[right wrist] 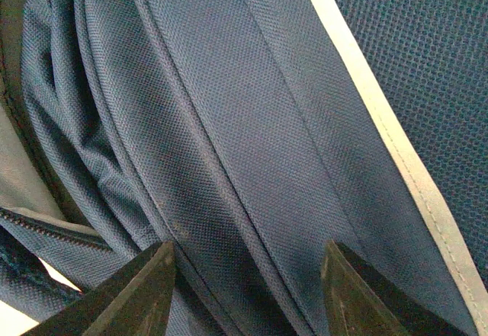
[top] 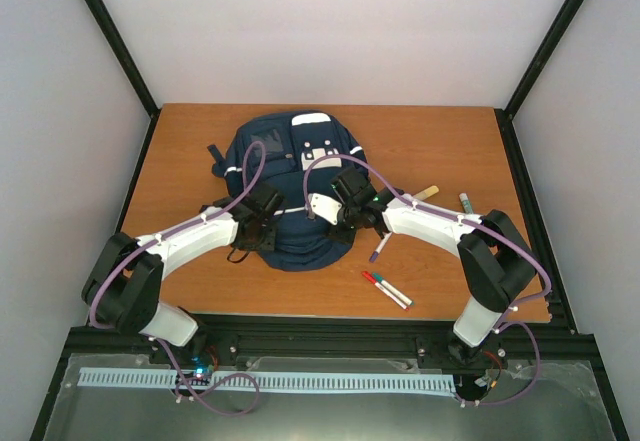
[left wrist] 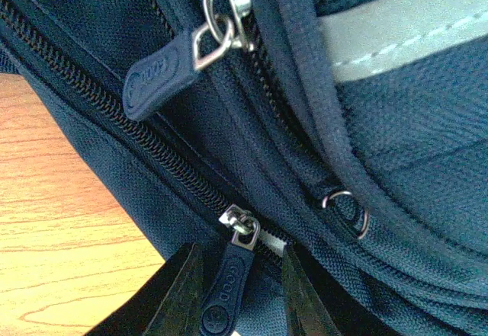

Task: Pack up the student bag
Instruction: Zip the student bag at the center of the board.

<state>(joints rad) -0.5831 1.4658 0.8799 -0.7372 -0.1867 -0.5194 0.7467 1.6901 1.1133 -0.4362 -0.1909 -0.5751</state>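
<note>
The student bag (top: 290, 176), navy with thin white stripes and a white top label, lies flat in the middle of the table. My left gripper (top: 262, 225) is at its lower left edge. In the left wrist view the gripper (left wrist: 238, 298) is open, and a navy zipper pull (left wrist: 223, 294) on a silver slider lies between its fingers without being pinched. My right gripper (top: 338, 213) is over the bag's lower right. In the right wrist view the gripper (right wrist: 248, 294) is partly open, straddling a fold of the bag's fabric (right wrist: 229, 161) beside a white stripe (right wrist: 381, 138).
Loose markers lie on the table right of the bag: a purple one (top: 380, 248), a red and green pair (top: 386, 289), and two more (top: 425, 193) near the right arm. A second zipper pull (left wrist: 162, 75) and a metal ring (left wrist: 347, 210) show on the bag. Bare wood (left wrist: 61, 222) lies left of it.
</note>
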